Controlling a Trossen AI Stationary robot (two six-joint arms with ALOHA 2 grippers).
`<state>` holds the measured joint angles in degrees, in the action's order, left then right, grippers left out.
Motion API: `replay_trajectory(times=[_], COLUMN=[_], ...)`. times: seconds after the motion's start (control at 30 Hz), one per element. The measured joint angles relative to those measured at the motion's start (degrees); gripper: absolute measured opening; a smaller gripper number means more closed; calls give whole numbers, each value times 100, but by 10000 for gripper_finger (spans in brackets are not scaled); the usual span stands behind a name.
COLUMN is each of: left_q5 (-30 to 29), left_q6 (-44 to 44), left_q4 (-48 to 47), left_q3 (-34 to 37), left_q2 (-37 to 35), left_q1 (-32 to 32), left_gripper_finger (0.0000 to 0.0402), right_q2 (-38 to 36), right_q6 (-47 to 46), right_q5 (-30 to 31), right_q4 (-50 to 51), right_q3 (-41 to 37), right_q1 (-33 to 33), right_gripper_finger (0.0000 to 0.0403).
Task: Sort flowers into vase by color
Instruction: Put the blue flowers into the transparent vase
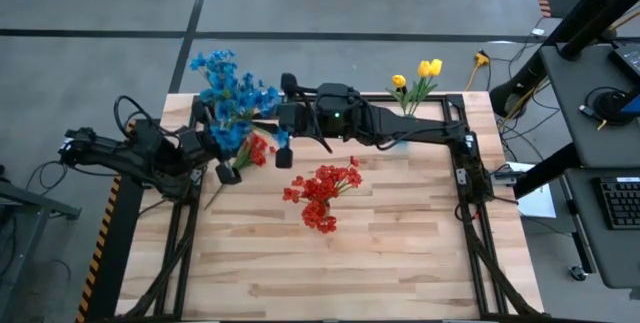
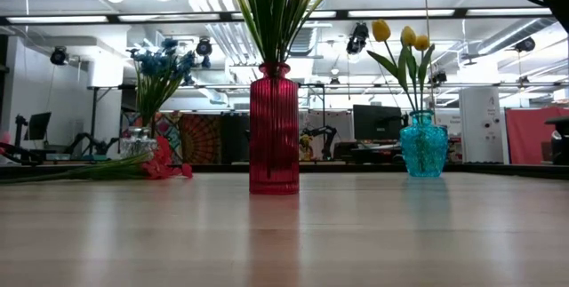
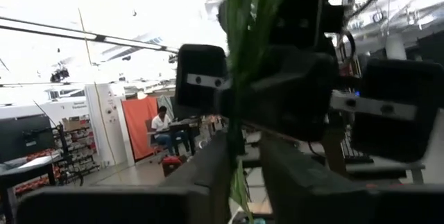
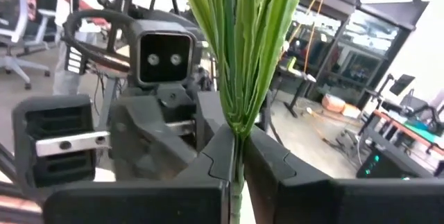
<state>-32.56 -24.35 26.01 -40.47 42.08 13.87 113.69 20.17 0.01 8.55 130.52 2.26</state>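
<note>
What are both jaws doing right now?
Left gripper: cannot be told; a green stem runs between its fingers.
Right gripper: closed on that stem.

My dark fingers pinch green stems; blue flowers by my black arms; red flowers fill a ribbed red vase; yellow tulips top a teal vase; pale striped wooden table.
</note>
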Motion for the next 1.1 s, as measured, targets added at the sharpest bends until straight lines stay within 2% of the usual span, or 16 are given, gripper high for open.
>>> replay_trajectory(times=[0.23,0.37,0.47,0.7,0.97,1.1], left_q5=[-206,520,751,828,264,-17], left_q6=[131,156,202,195,110,126], left_q4=[-497,-454,-484,-962,-1314,-1405], left_q3=[0,-59,-254,-912,-1699,-1797], left_q2=[-351,-515,-433,231,855,928], left_q1=[0,-2,-2,-9,-16,-20], left_gripper_finger=[187,227,234,229,228,228], right_q2=[-148,-158,-138,-137,-146,-140], right_q6=[-139,-160,-155,-157,-177,-176], right_q5=[37,33,33,17,44,41], right_q4=[703,982,1004,968,945,985], right_q3=[157,207,181,175,175,175], right_q1=[23,41,44,65,74,74], right_gripper_finger=[16,16,16,16,15,15])
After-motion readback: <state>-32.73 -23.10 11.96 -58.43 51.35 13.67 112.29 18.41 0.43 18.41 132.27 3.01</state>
